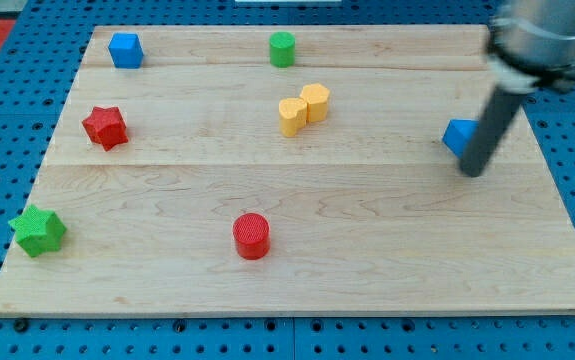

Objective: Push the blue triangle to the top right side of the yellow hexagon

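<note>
Tip (pixel 474 172) of my rod is sitting on the board at the view's right, touching or just beside the blue triangle (pixel 457 135), on that block's lower-right side. Rod has no jaws, so nothing is being gripped, only pushed. Blue triangle is lying well apart from the yellow hexagon (pixel 315 102), off to the hexagon's right and slightly lower. Hexagon is touching a second yellow block (pixel 291 116) at its lower left. Tip placement is probably setting up a shove leftward and upward toward the hexagon's upper right. Green cylinder (pixel 282 48) near the view's top is sitting off that route, beyond its end.
</note>
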